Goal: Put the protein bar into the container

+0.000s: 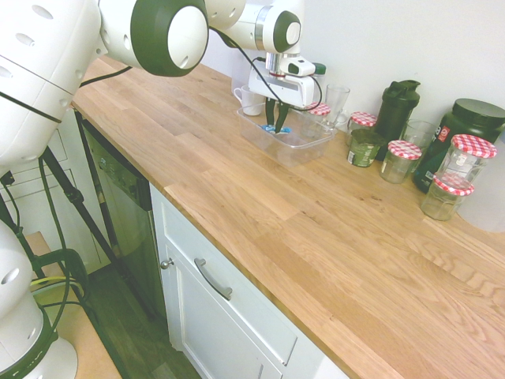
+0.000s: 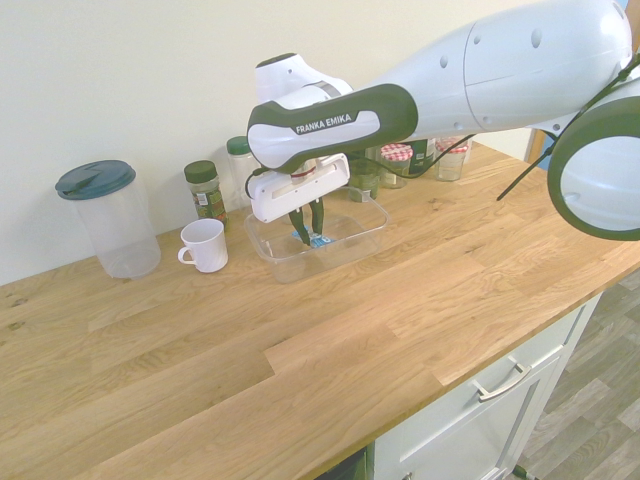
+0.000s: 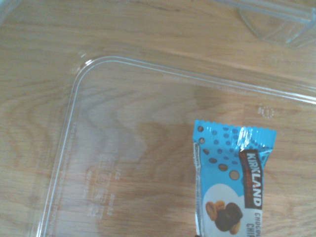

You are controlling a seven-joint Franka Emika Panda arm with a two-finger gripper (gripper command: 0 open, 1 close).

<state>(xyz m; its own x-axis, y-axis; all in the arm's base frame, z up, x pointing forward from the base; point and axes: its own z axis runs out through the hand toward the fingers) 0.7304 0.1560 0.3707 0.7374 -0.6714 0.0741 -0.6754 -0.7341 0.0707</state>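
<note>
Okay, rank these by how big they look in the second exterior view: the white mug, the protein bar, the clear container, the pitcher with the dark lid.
Pitcher and container: too alike in size to rank; the pitcher is taller, the container wider
White mug
Protein bar, partly hidden
</note>
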